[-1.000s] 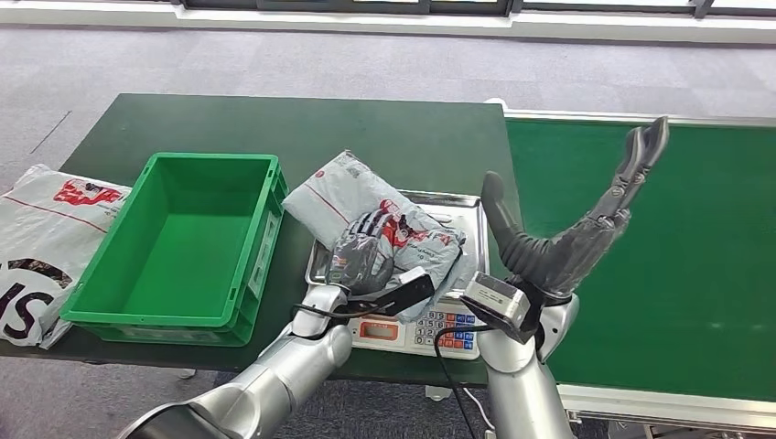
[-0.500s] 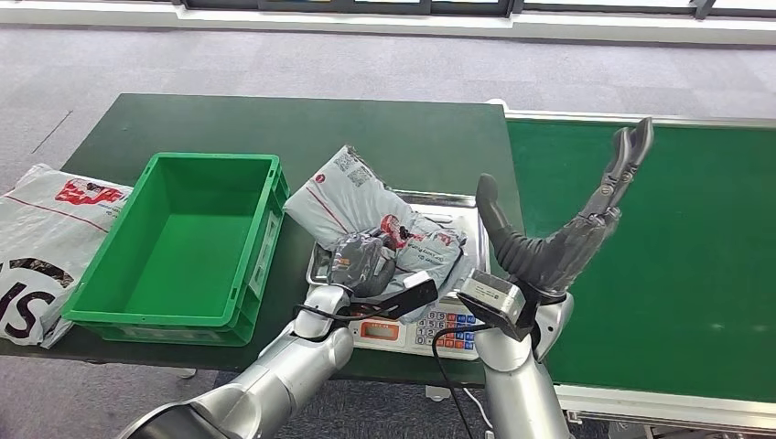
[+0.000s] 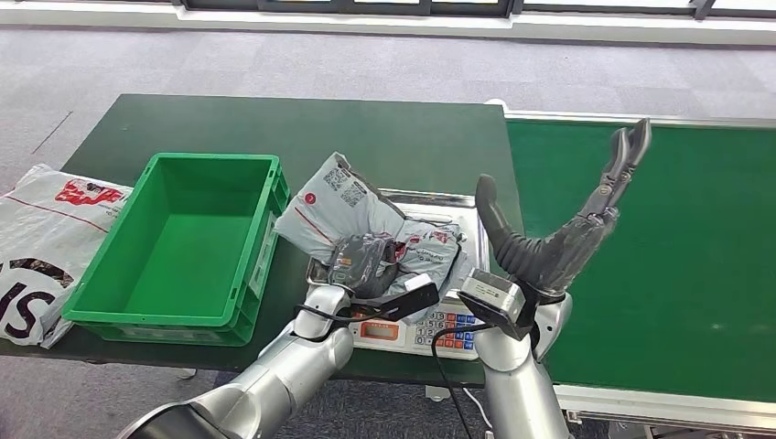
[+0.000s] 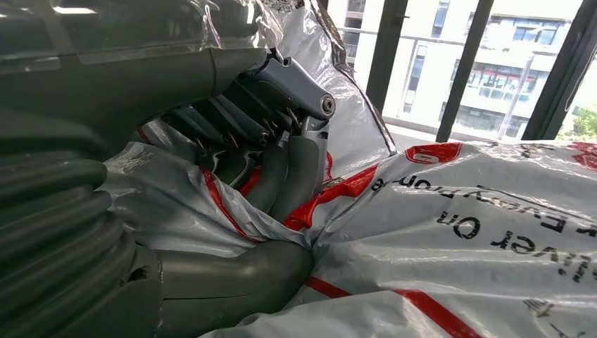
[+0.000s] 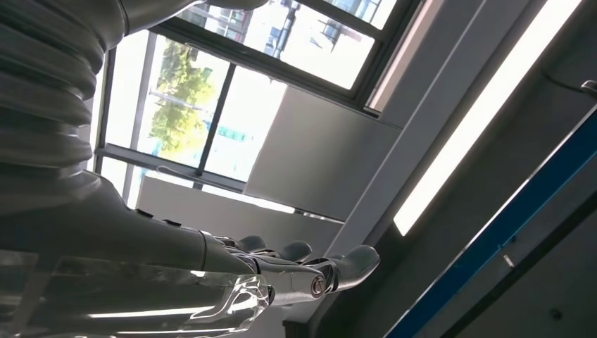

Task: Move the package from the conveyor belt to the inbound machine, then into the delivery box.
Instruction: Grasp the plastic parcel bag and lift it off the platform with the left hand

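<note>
Up at head height first: the package (image 3: 366, 215), a grey-and-white plastic mailer with red print, lies crumpled on the scale (image 3: 430, 325), its far end lifted and leaning toward the bin (image 3: 174, 240). The left hand (image 3: 360, 263) sits on the near part of the package, fingers curled into the plastic and bunching it up, so it grips the package. The scale's steel tray peeks out beyond the bag, and its keypad and display face the robot at the table's (image 3: 274, 123) near edge. The bin, green and open-topped, stands just beside the scale on the dark green table. Off the table's left end hangs a white bag (image 3: 46, 238) with red and black print. The right hand (image 3: 558, 233) is raised over the belt (image 3: 668, 238), thumb and fingers spread wide apart, holding nothing. The belt's green surface runs along the right of the table.

From the left wrist, the fingers (image 4: 292, 165) dig into a fold of the package (image 4: 450, 232), the thumb pressing from the other side; white plastic with red stripes and black lettering wrinkles around them. Windows show behind.

From the right wrist, the right hand (image 5: 296, 271) is stretched out with its fingers straight, empty, pointing up toward the windows and a long ceiling light (image 5: 486, 113).
</note>
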`<state>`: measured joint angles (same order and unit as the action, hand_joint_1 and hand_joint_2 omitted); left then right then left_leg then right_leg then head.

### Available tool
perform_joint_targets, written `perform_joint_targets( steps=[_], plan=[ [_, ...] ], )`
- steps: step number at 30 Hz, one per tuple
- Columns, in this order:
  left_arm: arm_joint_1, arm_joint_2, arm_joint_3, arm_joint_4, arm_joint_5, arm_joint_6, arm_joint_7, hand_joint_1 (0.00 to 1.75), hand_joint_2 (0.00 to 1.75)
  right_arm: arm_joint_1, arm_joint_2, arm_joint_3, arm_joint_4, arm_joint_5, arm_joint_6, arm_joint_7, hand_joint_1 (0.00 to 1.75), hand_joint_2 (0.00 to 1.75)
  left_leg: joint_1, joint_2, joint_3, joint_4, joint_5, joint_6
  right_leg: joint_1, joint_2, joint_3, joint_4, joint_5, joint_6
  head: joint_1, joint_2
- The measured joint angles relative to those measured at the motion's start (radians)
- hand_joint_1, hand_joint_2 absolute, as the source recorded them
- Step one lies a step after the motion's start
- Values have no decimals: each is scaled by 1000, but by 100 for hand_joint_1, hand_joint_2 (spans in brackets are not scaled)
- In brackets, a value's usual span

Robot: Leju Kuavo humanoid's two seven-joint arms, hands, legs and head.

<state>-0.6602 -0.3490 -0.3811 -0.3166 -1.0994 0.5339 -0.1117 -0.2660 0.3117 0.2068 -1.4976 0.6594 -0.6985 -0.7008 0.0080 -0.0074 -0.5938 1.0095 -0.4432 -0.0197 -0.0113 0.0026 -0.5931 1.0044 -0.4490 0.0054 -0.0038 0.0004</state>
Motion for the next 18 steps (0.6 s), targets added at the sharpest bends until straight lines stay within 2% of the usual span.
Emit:
perform_joint_targets(
  steps=[3, 6, 8, 9, 12, 13, 14, 15, 18],
  plan=[
    [2, 1, 0, -1, -23, 53, 9, 175, 175, 0, 0, 0, 0, 4, 0, 0, 0, 175, 0, 0, 0, 0, 0, 0, 0, 0, 0, 0, 0, 0, 0, 0],
    [11, 5, 0, -8, -82, 130, 60, 175, 175, 1, 0, -2, 0, 9, 0, 0, 0, 175, 0, 1, 0, 0, 0, 0, 0, 1, -1, 0, 0, 0, 0, 0],
    [28, 16, 0, -51, -181, 156, 152, 175, 175, 2, 0, -3, 0, 10, 0, 0, 0, 175, 0, 1, 0, 0, 0, 0, 0, 1, -2, 0, 0, 0, 0, 0],
    [42, 30, -2, -94, -250, 159, 230, 175, 175, 3, 0, -3, 0, 10, 0, 0, 0, 175, 0, 2, -1, 0, 0, 0, 0, 2, -2, 0, 0, 0, 0, 0],
    [66, 112, -52, -274, -385, 162, 580, 175, 175, 4, 0, -5, 0, 8, 0, 0, 0, 175, 0, 5, -2, 0, 1, -1, 2, 4, -5, 0, 1, -2, 0, 0],
    [65, 152, -84, -335, -391, 162, 677, 175, 175, 4, 0, -5, 0, 8, 0, 0, 0, 175, 1, 5, -3, 0, 1, -2, 3, 4, -6, 1, 2, -3, 0, 0],
    [64, 196, -114, -398, -393, 163, 740, 175, 175, 4, 0, -5, 0, 7, 0, 0, 0, 175, 1, 5, -3, 0, 2, -3, 3, 5, -6, 1, 2, -3, 0, 0],
    [64, 239, -133, -454, -393, 163, 764, 175, 175, 4, -1, -5, 0, 6, 0, 0, 0, 175, 2, 5, -3, -1, 2, -4, 4, 4, -7, 1, 2, -4, 0, 0],
    [75, 346, -146, -601, -394, 163, 765, 175, 175, 4, -1, -6, 0, 6, 0, 1, 0, 175, 2, 3, -3, -2, 3, -5, 4, 3, -7, 2, 1, -5, 0, 0]
  ],
)
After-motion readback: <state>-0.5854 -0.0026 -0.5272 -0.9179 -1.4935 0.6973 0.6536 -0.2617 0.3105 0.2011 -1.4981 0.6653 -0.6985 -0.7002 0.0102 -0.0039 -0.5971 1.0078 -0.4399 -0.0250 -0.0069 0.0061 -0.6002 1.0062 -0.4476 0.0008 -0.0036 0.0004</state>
